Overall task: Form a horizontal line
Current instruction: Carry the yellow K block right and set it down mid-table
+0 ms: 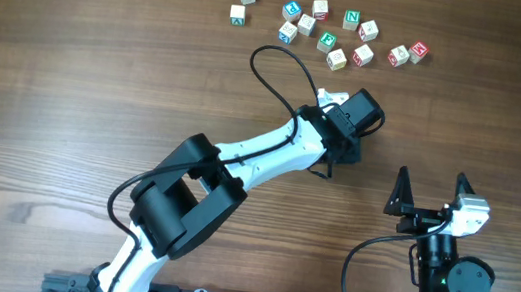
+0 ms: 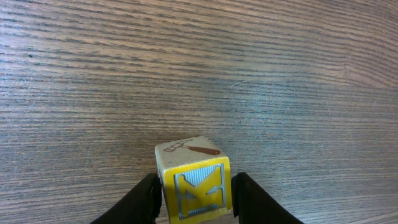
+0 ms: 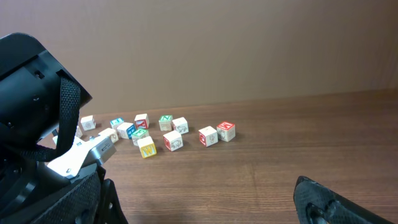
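My left gripper (image 2: 196, 182) is shut on a yellow cube (image 2: 193, 158) with a yellow letter on a blue-striped face and a pale top with a brown drawing. In the overhead view this gripper (image 1: 340, 153) sits right of the table's middle and hides the cube. A cube with a green F (image 1: 327, 42) and a second yellow cube (image 1: 337, 58) lie in the loose cluster at the far side, also in the right wrist view (image 3: 147, 147). No row of three shows. My right gripper (image 1: 431, 195) is open and empty near the front, its fingers wide apart (image 3: 205, 208).
Several loose white cubes with red, blue and green letters lie scattered along the far edge, from a pale pair (image 1: 242, 4) on the left to a red one (image 1: 418, 52) on the right. The left arm (image 1: 270, 152) crosses the table diagonally.
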